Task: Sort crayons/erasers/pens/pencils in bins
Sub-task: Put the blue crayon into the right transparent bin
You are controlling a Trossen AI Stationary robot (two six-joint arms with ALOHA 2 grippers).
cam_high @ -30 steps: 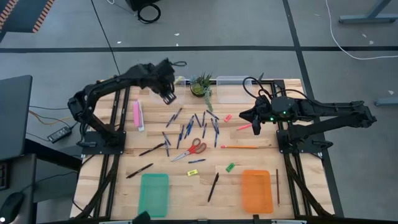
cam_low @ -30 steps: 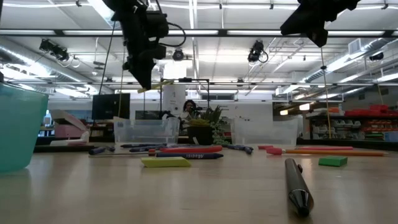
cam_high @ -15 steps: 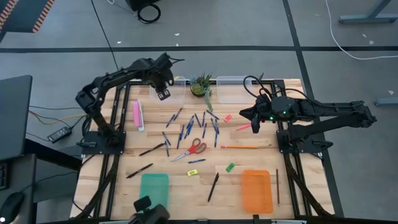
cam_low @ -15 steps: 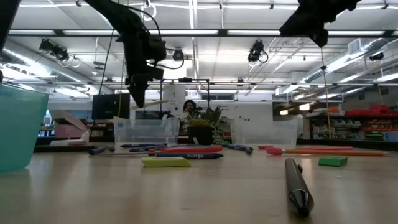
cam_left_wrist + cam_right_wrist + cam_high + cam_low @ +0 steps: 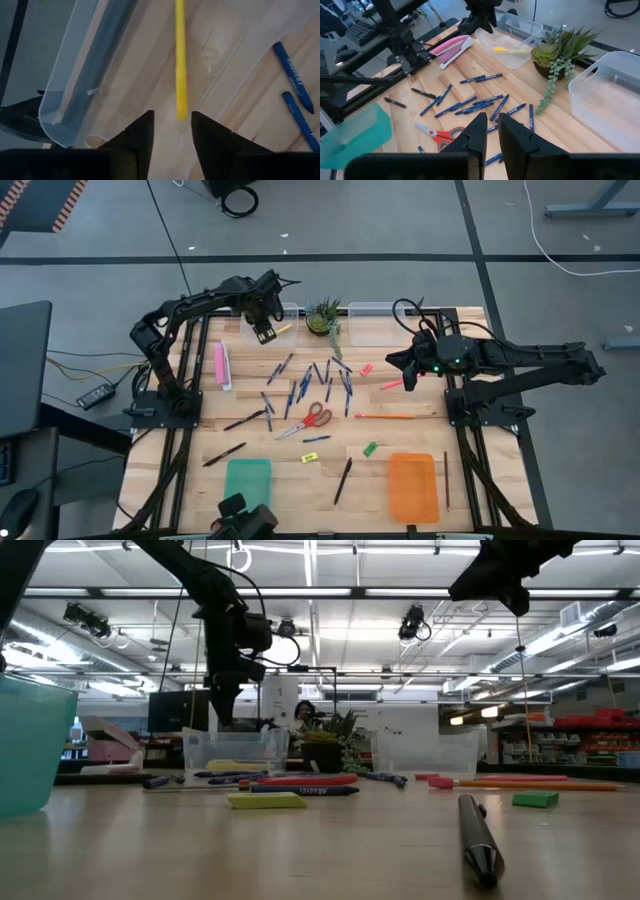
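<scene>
My left gripper [image 5: 263,332] [image 5: 172,120] hangs open just above the left clear bin [image 5: 285,318] [image 5: 75,65] at the table's far edge. A yellow pencil [image 5: 180,65] [image 5: 283,330] lies flat on that bin's floor, apart from the fingers. Blue pens [image 5: 310,380] are scattered mid-table. Black pencils [image 5: 243,420] and small erasers, green [image 5: 371,448], yellow [image 5: 310,457] and pink [image 5: 366,368], lie on the wood. My right gripper [image 5: 405,375] [image 5: 492,120] waits above the table's right part, holding nothing, with only a narrow gap between its fingers.
A second clear bin [image 5: 375,325] and a potted plant [image 5: 324,317] stand at the far edge. The teal tray [image 5: 248,492] and orange tray [image 5: 413,487] lie near the near edge. Red-handled scissors [image 5: 315,418], a long pink box [image 5: 222,365] and an orange pencil [image 5: 385,417] lie farther in, between the near and far edges.
My left gripper has come down toward the left clear bin with the yellow pencil and let it go. The pencil, held high at the fingers a second ago, now lies on the bin's floor.
</scene>
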